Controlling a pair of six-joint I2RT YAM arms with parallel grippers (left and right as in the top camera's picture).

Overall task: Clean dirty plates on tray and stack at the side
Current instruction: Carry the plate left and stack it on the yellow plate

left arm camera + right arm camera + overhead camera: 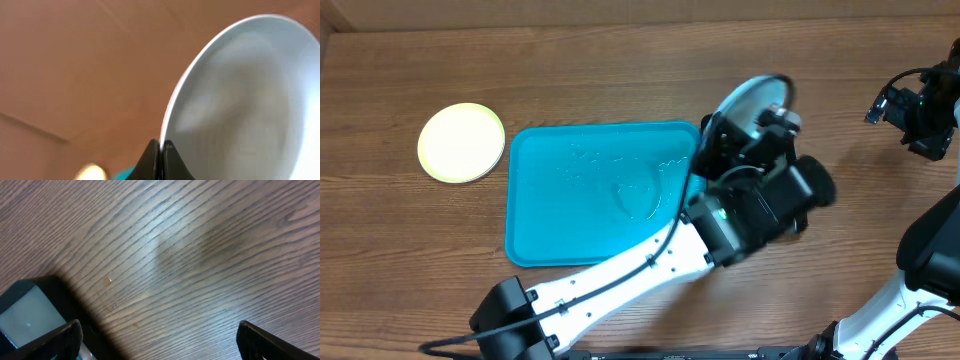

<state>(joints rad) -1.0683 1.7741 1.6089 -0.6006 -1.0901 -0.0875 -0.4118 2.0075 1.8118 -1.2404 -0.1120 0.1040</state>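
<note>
My left gripper [723,132] [161,146] is shut on the rim of a pale, whitish-blue plate [750,100] [240,100]. It holds the plate tilted on edge above the far right corner of the turquoise tray [550,235]. The tray holds no plates, only wet streaks near its middle. A yellow-green plate [461,142] lies flat on the table left of the tray. At the far right my right gripper [892,102] [157,327] hangs open over bare wood, nothing between its fingers.
The left arm [620,275] crosses the tray's front right corner. In the right wrist view a black-rimmed container with a pale inside [27,315] sits by the left finger. The wooden table [620,60] runs behind the tray.
</note>
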